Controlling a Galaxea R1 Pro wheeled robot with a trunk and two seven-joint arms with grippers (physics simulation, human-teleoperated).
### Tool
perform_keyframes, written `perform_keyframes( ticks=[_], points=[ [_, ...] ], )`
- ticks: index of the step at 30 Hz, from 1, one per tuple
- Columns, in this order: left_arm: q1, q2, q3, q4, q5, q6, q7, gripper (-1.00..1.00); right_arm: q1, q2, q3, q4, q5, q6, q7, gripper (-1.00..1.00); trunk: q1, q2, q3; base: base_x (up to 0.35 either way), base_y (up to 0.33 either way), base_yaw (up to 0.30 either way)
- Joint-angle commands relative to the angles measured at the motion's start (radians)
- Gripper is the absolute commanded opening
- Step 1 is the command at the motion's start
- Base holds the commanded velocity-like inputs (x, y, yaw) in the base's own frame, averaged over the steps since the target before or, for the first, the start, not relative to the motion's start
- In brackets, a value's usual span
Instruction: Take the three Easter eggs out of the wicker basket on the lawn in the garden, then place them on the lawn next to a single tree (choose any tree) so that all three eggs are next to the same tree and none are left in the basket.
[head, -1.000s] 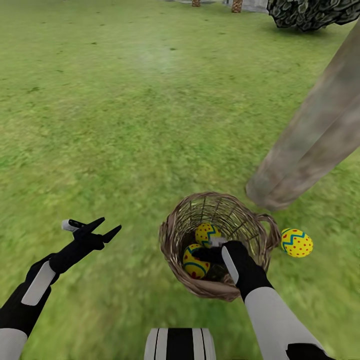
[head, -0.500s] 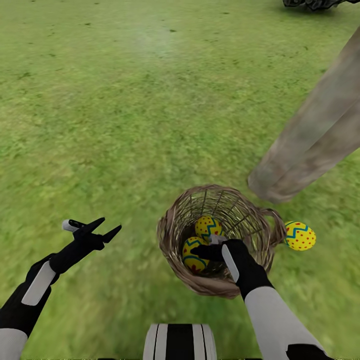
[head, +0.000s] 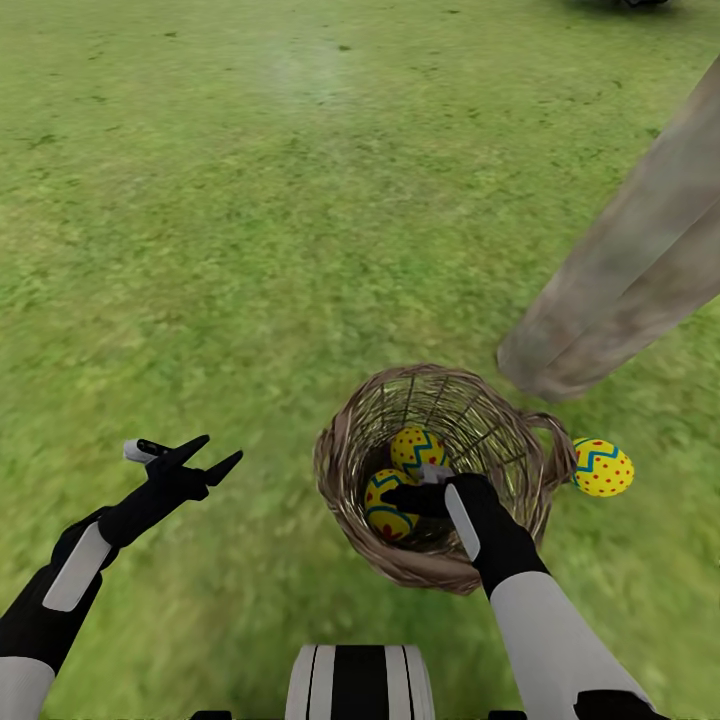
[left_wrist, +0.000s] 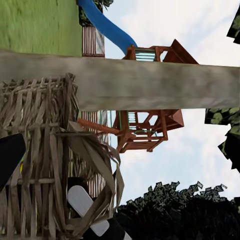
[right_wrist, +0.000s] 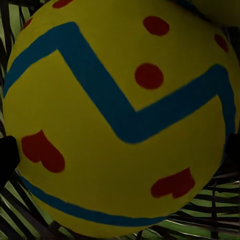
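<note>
- Two eggs (head: 417, 448) in basket (head: 352, 470); third egg (head: 602, 467) on lawn (head: 250, 220) beside tree (head: 620, 290).
- Right gripper (head: 418, 488) inside basket, near egg (right_wrist: 120, 120) between spread fingers, not visibly clamped.
- Left gripper (head: 203, 455) open, empty.
- Likely light, rigid, smooth, apt to roll: grip across widest middle.
- No readable writing.

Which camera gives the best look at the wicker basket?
The head view: the whole wicker basket shows from above, with two eggs inside, the right claw reaching in and a third egg on the grass beside it. The left wrist view catches just its woven side. The right wrist view has only dark twigs behind one big egg.
</note>
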Motion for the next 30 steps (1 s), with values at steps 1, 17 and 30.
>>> perform_keyframes(
  ticks=[1, 17, 30],
  points=[
    [-0.001, 0.001, -0.001, 0.001, 0.004, 0.007, 0.000, 1.00, 0.000, 0.001, -0.006, 0.069, 0.036, -0.017, -0.005, -1.00, 0.000, 0.000, -0.001, 0.000, 0.000, 0.000],
    [-0.001, -0.001, 0.000, -0.003, 0.005, 0.005, -0.004, 1.00, 0.000, 0.001, -0.006, 0.069, 0.036, -0.015, -0.004, -1.00, -0.003, 0.002, 0.026, 0.000, 0.000, 0.000],
    [-0.001, -0.001, -0.001, -0.002, 0.005, 0.007, -0.003, 1.00, 0.000, 0.001, -0.006, 0.069, 0.036, -0.015, -0.005, -1.00, -0.009, 0.005, 0.077, 0.000, 0.000, 0.000]
  ],
)
